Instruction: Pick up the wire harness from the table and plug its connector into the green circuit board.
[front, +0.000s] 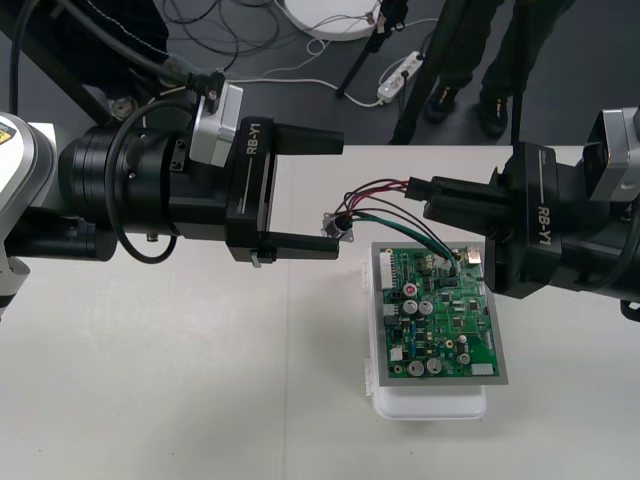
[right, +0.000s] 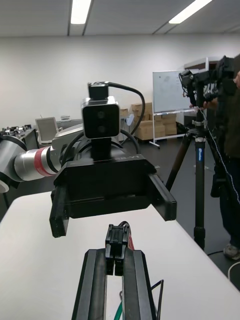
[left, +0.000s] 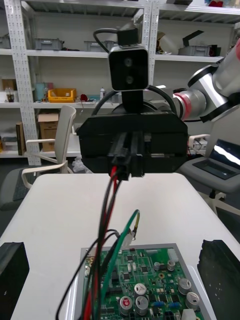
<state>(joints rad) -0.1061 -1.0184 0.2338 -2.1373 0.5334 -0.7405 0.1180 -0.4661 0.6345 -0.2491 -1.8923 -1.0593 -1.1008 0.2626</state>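
Note:
My right gripper (front: 425, 195) comes in from the right and is shut on the harness's black plug (front: 411, 184), held above the table behind the board. Red and black wires (front: 375, 190) loop left from the plug. The metal socket (front: 338, 228) hangs by the left gripper's nearer finger, and other wires trail over the far edge of the green circuit board (front: 440, 320). My left gripper (front: 338, 192) faces the plug, open, with the wire loop between its fingers. In the right wrist view the plug (right: 117, 240) sits between the fingertips. In the left wrist view the right gripper (left: 131, 150) holds the plug (left: 125, 162).
The board rests on a white base (front: 430, 405) at the right of the light table (front: 180, 380). Beyond the table's far edge (front: 400, 146) lies dark floor with cables, a power strip (front: 400, 78) and tripod legs.

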